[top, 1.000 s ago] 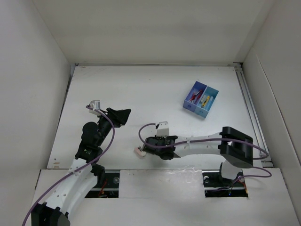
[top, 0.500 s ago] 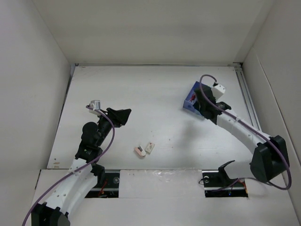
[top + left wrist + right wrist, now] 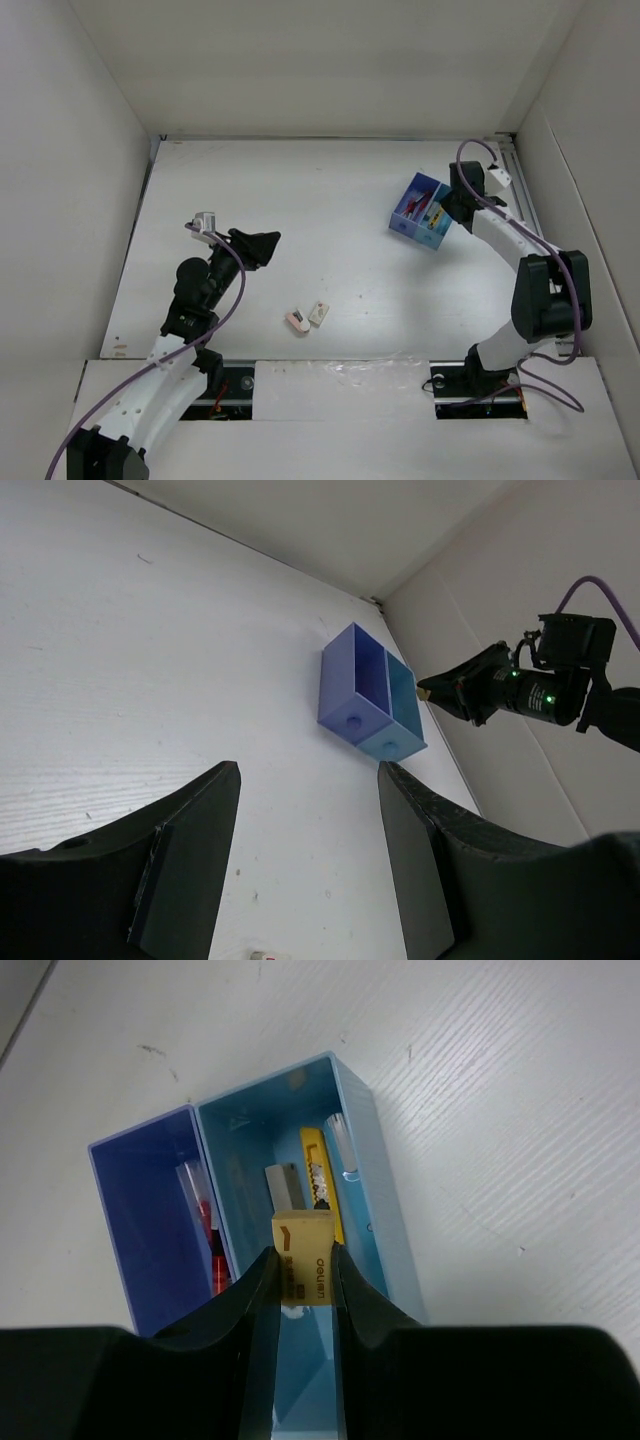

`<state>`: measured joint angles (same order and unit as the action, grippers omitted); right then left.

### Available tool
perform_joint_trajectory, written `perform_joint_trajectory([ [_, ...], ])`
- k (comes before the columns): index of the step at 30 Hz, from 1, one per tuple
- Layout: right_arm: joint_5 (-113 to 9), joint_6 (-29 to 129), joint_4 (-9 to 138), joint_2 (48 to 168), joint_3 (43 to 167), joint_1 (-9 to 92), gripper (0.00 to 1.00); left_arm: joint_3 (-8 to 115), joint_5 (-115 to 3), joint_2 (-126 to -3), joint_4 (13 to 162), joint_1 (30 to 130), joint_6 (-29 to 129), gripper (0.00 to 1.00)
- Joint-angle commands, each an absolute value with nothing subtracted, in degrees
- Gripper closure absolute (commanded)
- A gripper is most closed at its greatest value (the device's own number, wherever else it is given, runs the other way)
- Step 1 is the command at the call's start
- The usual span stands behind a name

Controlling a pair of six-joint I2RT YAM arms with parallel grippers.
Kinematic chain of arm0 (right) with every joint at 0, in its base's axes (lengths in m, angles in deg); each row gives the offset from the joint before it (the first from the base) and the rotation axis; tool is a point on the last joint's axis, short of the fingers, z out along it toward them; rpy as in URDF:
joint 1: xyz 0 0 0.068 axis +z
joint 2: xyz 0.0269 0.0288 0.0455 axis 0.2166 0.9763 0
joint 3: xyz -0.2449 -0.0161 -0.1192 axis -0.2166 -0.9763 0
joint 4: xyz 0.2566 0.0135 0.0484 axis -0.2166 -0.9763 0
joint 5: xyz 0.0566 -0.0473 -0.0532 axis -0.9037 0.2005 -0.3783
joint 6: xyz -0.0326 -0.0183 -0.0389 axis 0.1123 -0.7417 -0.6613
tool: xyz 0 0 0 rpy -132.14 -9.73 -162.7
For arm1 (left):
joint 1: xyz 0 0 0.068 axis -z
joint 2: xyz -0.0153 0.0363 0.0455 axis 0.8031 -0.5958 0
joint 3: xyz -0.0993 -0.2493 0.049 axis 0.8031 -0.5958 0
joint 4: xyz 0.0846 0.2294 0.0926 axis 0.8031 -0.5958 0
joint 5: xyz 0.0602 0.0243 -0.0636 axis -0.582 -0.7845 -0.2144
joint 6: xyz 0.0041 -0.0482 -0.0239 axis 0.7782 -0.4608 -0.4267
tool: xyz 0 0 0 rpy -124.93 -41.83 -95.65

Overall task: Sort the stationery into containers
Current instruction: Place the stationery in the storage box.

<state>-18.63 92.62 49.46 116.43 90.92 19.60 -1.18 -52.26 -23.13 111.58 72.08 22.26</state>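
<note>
- Right hand [image 3: 302,1282]: set narrow and clamped on a cream eraser [image 3: 303,1248]. The fingers press its two side faces. The block protrudes past the fingertips, which leaves its lower end free to drop.
- Box [image 3: 413,230]: stands near the far right corner of the bench [image 3: 330,190]. The right hand hovers directly above it.
- Light blue compartment [image 3: 382,1222]: the held eraser hangs over this half and touches no wall, as far as the wrist view shows. A yellow box cutter and a grey eraser [image 3: 283,1188] already lie inside.
- Dark blue compartment [image 3: 140,1222]: holds a red pen [image 3: 210,1245].
- Step in hand, as judged: release. Opening the fingers should let the eraser fall into the light blue half.
- Risk: the divider lies close beside the eraser. A small sideways offset, or a bounce off the contents, could send it into the dark blue half.
- Left hand [image 3: 258,245]: fingers wide, holding nothing. It hangs above the bench toward the left edge and points at the box. This is probably a parked pose that keeps it out of the right arm's way.
- Remaining work: a pink eraser [image 3: 297,321] and a pale eraser [image 3: 319,313] lie just beside each other by the middle of the near edge, well apart from the box. Neither is sorted yet.
</note>
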Motion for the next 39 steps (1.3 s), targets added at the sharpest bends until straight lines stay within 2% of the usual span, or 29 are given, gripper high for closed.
perform_joint_trajectory([
  [1,-19.62,92.87,54.17,118.07,94.14,19.28,1.00,-1.67,-51.00,-23.76,115.01,72.24,21.93,0.46],
  [5,-24.71,92.87,56.64,119.48,95.46,17.96,1.00,-1.67,-51.00,-23.76,115.53,72.24,21.93,0.46],
  [12,-24.02,93.40,56.64,123.35,97.83,17.96,1.00,-1.67,-51.00,-24.29,115.53,72.24,21.93,0.46],
  [17,-24.54,93.92,57.26,125.10,99.14,17.43,0.93,-1.67,-51.18,-24.82,115.53,72.24,21.93,0.46],
  [20,-23.49,93.92,57.26,125.11,99.68,16.91,0.84,-1.67,-51.87,-24.82,115.53,72.24,21.93,0.46],
  [25,-21.99,95.16,56.64,123.17,99.15,16.90,0.52,-1.67,-51.88,-25.35,115.53,72.24,21.93,0.46],
  [28,-22.61,95.16,56.64,121.60,99.15,16.90,0.45,-1.67,-51.88,-25.96,115.53,72.24,21.93,0.46],
  [34,-22.61,94.63,57.34,118.35,97.48,18.92,0.45,-1.67,-51.88,-26.58,116.06,72.24,21.93,0.46],
  [39,-19.53,94.01,56.74,120.53,98.97,19.63,0.45,-1.67,-51.88,-26.58,116.06,72.24,21.93,0.46],
])
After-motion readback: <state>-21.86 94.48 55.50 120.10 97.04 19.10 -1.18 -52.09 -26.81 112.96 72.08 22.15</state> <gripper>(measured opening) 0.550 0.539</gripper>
